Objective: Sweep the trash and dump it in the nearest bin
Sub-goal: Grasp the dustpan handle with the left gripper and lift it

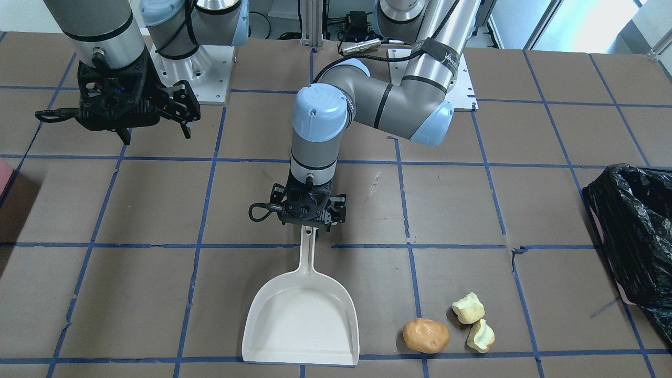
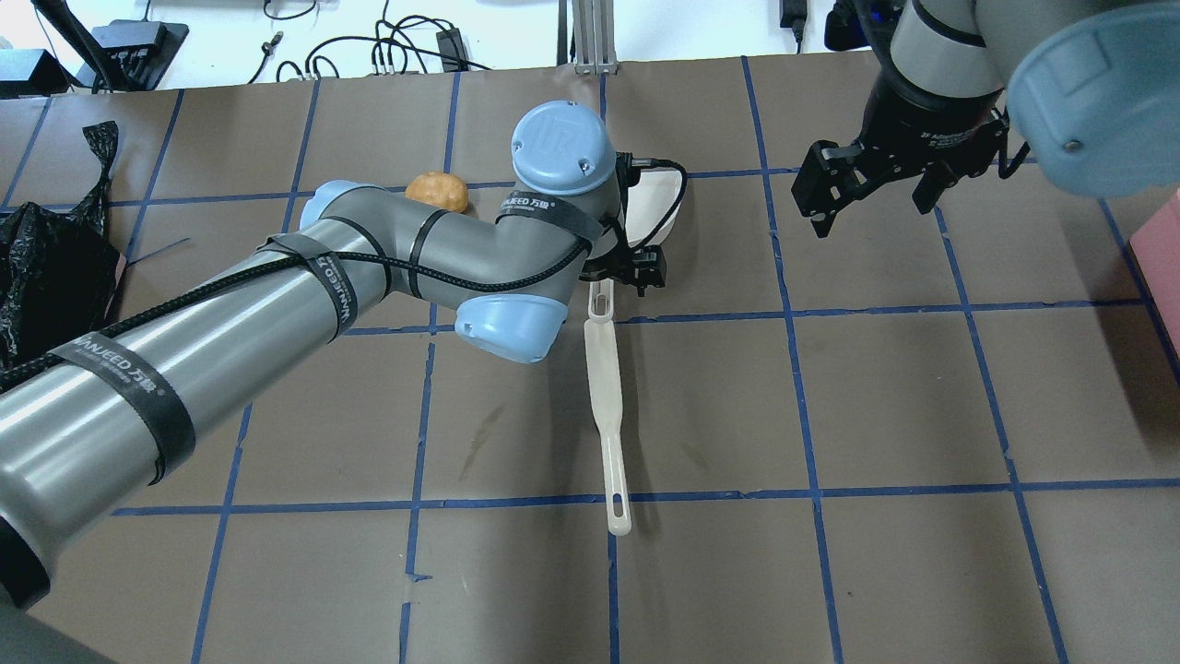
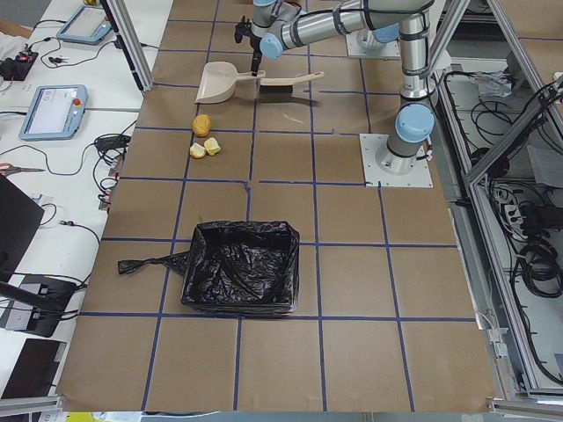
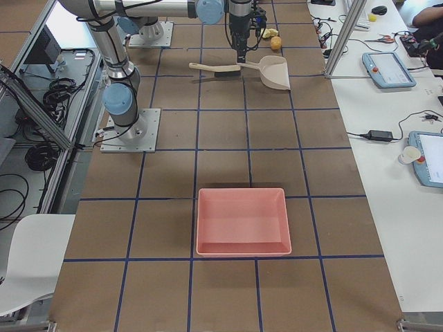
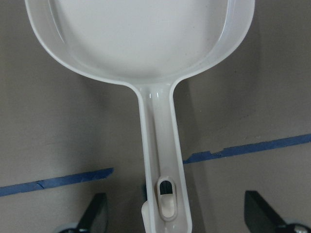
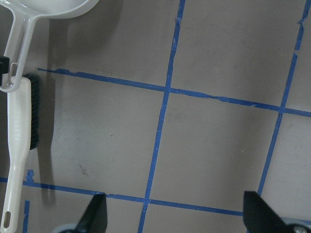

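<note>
trash [image 1: 426, 335], three small lumps, sits on the tabletop [image 1: 157, 294] just beside the white dustpan [image 1: 302, 315]: one rounded orange-brown piece and two pale yellow chunks [image 1: 468, 307]. black-bagged bin [image 1: 630, 236] stands well apart, toward the robot's left. left gripper [image 1: 308, 215] hovers over the dustpan's handle [image 5: 163, 145], jaws wide, one on each side, not gripping. right gripper [image 2: 871, 207] hangs wide and empty, apart from the brush [image 2: 608, 406]. the pan looks light, stiff and slick, and its narrow handle seems the place to grip. the rounded lump would probably roll.
</note>
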Robot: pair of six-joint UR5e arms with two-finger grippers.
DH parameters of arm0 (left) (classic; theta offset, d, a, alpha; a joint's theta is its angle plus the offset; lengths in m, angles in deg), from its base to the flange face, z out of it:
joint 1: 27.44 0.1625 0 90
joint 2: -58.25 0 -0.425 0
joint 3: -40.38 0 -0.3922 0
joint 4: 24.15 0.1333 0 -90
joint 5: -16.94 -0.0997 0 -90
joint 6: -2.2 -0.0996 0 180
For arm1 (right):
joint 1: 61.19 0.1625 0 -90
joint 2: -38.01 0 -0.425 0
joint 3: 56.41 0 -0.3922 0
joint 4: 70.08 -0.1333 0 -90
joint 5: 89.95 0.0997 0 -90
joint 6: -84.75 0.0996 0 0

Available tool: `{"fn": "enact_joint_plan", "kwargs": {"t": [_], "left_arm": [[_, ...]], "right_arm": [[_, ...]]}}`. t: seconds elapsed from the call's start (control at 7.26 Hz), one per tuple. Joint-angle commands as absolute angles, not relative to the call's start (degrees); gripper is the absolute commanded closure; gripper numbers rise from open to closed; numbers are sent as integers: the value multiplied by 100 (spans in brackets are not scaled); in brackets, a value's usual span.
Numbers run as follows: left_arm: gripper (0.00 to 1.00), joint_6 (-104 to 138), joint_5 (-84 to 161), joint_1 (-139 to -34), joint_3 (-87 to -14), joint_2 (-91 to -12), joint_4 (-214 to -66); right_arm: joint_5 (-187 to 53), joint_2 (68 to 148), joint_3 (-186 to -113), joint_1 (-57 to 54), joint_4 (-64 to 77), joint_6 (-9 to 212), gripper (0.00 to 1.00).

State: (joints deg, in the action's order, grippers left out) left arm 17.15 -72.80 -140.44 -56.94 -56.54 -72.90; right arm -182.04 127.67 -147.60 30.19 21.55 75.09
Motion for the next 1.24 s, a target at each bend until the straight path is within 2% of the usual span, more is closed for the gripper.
{"fn": "enact_joint_plan", "kwargs": {"t": [0.0,0.14,0.28,0.41,0.69,0.83,0.96,1.1], "left_arm": [[2,1749,-7376,-14065,-5578,-5820,-7241],[2,1706,-7402,-14065,-5595,-5872,-7145],[7,1679,-7411,-14065,-5534,-5969,-7161],[21,1662,-7411,-14065,-5525,-6004,-7162],[61,1496,-7542,-14047,-5629,-6014,-7170],[66,1495,-7560,-14047,-5613,-6048,-7170],[67,1495,-7552,-14047,-5578,-6057,-7170],[76,1503,-7543,-14012,-5508,-6049,-7179]], "right_arm": [[-18224,12739,-14712,3022,2167,7517,0],[-18285,12818,-14616,3022,2185,7491,0],[-18285,12740,-14554,2987,2168,7500,0],[-18277,12748,-14553,2969,2167,7569,0],[-18155,12678,-14746,2986,2141,7579,0],[-17736,12521,-14764,2969,2141,7570,0],[-17549,12528,-14782,2978,2132,7579,0],[-17538,12563,-14851,3004,2124,7631,0]]}}
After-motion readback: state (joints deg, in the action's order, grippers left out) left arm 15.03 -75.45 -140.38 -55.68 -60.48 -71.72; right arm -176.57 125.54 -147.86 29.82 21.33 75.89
